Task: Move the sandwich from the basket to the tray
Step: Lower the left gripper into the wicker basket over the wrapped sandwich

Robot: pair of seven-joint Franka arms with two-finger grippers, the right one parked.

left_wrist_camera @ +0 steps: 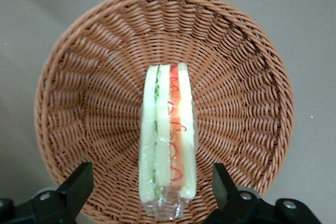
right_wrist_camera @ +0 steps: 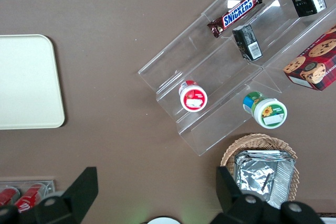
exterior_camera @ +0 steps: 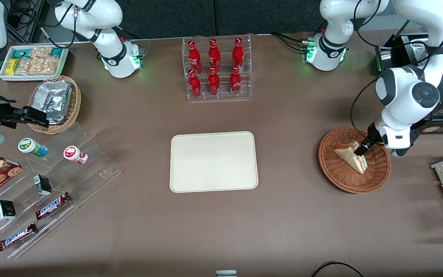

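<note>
One sandwich (exterior_camera: 351, 156) lies in the reddish wicker basket (exterior_camera: 354, 181) toward the working arm's end of the table, the left gripper (exterior_camera: 361, 149) still above it. The cream tray (exterior_camera: 214, 162) sits bare at mid-table, well apart.

From the left wrist, the fingers (left_wrist_camera: 79, 182) stand spread on either side of the wrapped sandwich (left_wrist_camera: 168, 140), not yet closed. Grasp, lift and transfer all seem to remain.

From the parked arm's wrist, only a bare corner of the tray (right_wrist_camera: 26, 82) shows.
</note>
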